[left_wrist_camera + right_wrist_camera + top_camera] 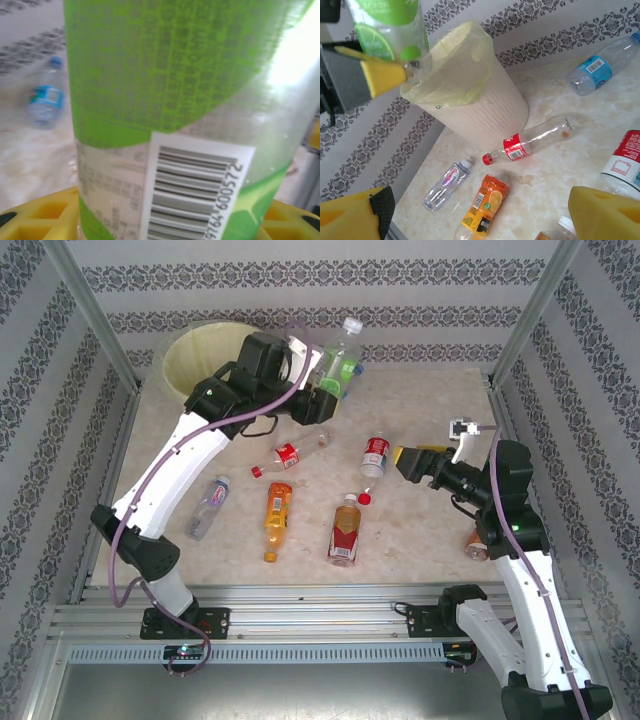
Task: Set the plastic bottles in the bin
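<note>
1. The left gripper (325,392) is closed on a green-labelled bottle (340,365), which is clamped low on its body between the yellow pads (40,220).
2. The bottle is held roughly upright, off the table (430,400) and just right of the bin (190,348), not over its opening.
3. The right gripper (405,462) is held open above the middle of the table, and nothing is seen between its yellow fingers (605,210).
4. The bin is a white ribbed bucket lined with a pale yellow bag, and it is set in the far left corner against the patterned wall (330,280).
5. A clear bottle with a red label (288,455) is laid on its side near the bin, and a second red-labelled bottle (375,453) is seen just beside the right gripper.
6. Nearer the arms, a small clear bottle (208,505), an orange bottle (278,520) and an amber bottle (345,530) are laid flat, apart from each other.
7. A blue-labelled bottle (592,72) is laid on the table close to the far wall.
</note>
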`<state>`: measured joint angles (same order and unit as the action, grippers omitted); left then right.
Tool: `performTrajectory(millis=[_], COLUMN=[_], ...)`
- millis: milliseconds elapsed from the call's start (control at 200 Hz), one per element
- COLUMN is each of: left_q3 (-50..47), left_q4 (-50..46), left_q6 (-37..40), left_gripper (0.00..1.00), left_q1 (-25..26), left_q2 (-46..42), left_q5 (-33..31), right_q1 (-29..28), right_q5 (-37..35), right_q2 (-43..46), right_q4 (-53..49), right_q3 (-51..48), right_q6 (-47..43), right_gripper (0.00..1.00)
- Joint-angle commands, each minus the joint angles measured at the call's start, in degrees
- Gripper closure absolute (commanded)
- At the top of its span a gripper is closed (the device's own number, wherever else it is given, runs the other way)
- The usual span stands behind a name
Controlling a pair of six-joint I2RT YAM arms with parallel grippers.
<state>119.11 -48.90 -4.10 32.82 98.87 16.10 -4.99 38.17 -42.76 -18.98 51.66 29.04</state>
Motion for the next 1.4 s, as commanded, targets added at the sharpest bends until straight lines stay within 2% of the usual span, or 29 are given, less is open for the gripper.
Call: performTrajectory(millis=[0,210,640,764,1019,1239,1399], left_q3=[7.89,17.41,18.96,19.10,18.61,18.63,18.94], left_q4=[-13.03,-20.76,-22.80,-23.43,-24.25,-24.96,-25.52], left_q6=[4.83,6.29,3.82,3.35,2.44,1.64,1.11], left_gripper=[0.54,0.54,0.54,0.54,0.54,0.49,0.38], left_q1=[-1.04,-4.63,-18.39,-21.59,-24.19,-24.94,-25.00], left_q2=[4.49,9.64,11.83,12.66,14.74,16.02,16.18], left_q5=[-14.55,-24.13,-24.96,-23.29,-21.68,-19.88,-19.71], right_q1=[0.23,0.25,0.25,0.26,0.24,0.25,0.27], right_q5=[-0.64,-0.49,-0.64,-0.73,-0.95,-1.52,-1.70], right_q2=[0.93,1.54,2.06,2.12,2.13,1.98,1.89], right_q4=[-0.75,-1.05,-0.78,-0.95,-1.05,-1.71,-1.76], right_q3=[0.48,-0.40,-1.65,-1.65,-1.55,-1.65,-1.74], right_q6=[-2.45,-3.14,-2.94,-2.94,-3.05,-3.50,-3.37], right_gripper=[0.10,0.10,0.10,0.10,0.10,0.10,0.10])
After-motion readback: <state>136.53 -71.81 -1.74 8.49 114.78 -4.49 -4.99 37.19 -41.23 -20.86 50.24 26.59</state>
